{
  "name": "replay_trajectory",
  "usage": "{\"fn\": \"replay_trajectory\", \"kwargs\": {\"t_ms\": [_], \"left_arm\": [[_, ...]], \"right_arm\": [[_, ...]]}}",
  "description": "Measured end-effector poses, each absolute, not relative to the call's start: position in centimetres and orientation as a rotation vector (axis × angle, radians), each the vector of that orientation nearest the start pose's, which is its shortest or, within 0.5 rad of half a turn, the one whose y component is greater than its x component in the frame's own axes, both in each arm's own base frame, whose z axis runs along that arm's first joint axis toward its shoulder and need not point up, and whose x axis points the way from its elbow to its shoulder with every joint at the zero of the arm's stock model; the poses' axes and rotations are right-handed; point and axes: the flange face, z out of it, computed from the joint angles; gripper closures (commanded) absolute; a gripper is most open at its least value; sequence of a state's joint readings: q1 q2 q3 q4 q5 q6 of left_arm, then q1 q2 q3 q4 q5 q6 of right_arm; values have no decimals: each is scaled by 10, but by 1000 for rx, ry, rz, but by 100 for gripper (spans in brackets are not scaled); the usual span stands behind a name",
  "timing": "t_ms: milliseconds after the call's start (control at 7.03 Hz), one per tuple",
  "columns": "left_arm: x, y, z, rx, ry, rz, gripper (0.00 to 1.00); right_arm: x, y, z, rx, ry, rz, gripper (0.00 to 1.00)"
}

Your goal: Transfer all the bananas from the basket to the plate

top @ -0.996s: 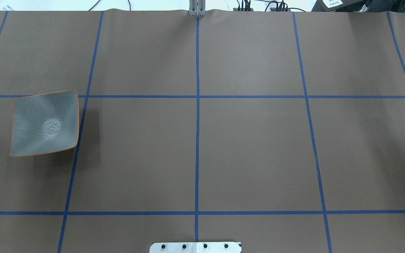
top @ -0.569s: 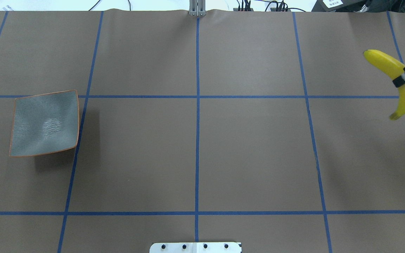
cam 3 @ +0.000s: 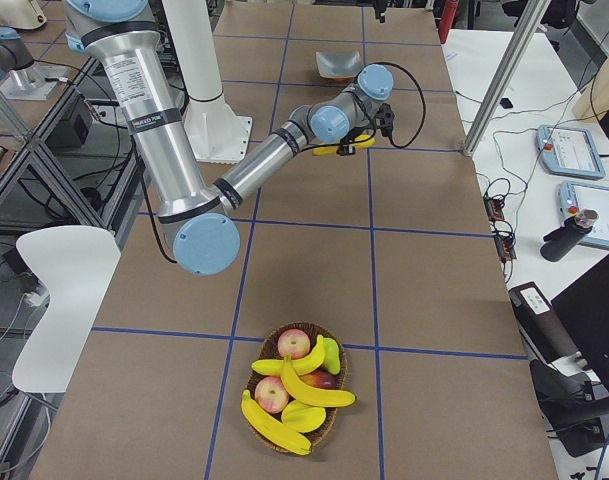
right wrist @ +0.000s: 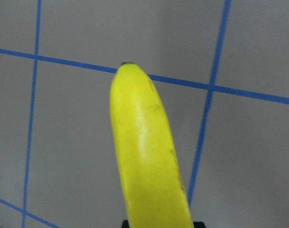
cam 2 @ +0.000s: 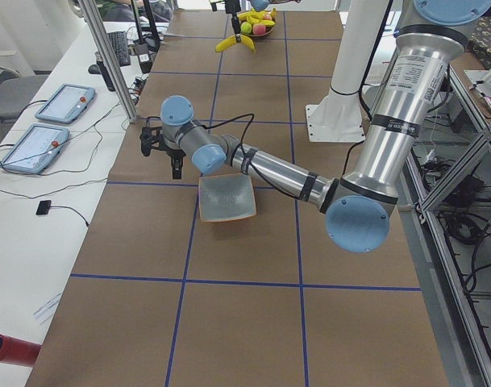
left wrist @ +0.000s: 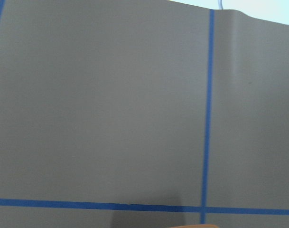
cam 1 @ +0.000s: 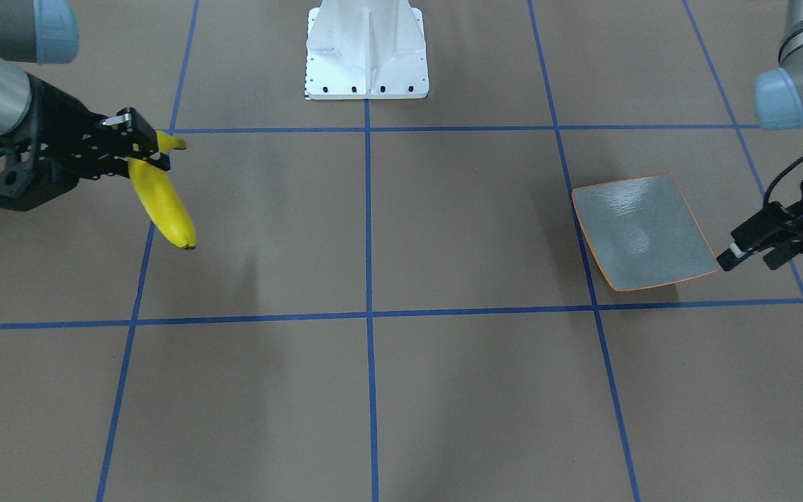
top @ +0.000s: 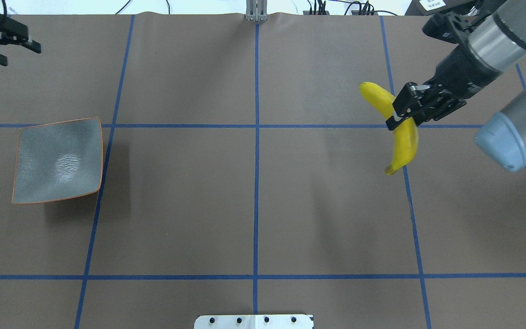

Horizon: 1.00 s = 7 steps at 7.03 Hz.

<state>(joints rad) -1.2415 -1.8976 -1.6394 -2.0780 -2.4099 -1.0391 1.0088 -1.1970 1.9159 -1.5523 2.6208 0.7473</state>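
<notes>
A deep yellow banana [top: 404, 137] hangs in the air over the table's right half, and my right gripper [top: 402, 113] is shut on its middle. The front-facing view shows the same banana [cam 1: 162, 199] and right gripper [cam 1: 142, 150]; the right wrist view shows the banana [right wrist: 149, 156] over the table. The grey-blue plate [top: 57, 160] with an orange rim lies bare at the far left. My left gripper [top: 21, 55] hovers open and holds nothing, beyond the plate's far side. The basket [cam 3: 294, 400] at the table's right end holds more bananas [cam 3: 319, 396].
Apples [cam 3: 294, 344] and other fruit lie among the bananas in the basket. Blue tape lines cross the brown table cover. The robot's white base [cam 1: 366, 52] stands at the near middle edge. The left wrist view shows mostly table cover.
My right arm has come in from the right edge and carried the banana leftward, to about a quarter of the way across the table. The left gripper has come into view at the top left.
</notes>
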Motion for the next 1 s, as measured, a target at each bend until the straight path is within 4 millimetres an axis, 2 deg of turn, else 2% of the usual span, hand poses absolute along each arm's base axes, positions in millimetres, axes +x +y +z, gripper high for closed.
{"fn": "replay_trajectory", "kwargs": {"t_ms": [285, 427, 712, 996], "left_arm": [[196, -588, 306, 106, 1292, -301, 0], [228, -572, 274, 60, 1369, -306, 0], [285, -535, 210, -12, 1499, -336, 0], [339, -487, 167, -34, 1590, -396, 0]], "right_arm": [[-285, -482, 240, -70, -1253, -243, 100], [-289, -480, 228, -56, -1275, -252, 100], [-292, -479, 199, 12, -1313, -284, 100], [-306, -467, 180, 124, -1357, -283, 100]]}}
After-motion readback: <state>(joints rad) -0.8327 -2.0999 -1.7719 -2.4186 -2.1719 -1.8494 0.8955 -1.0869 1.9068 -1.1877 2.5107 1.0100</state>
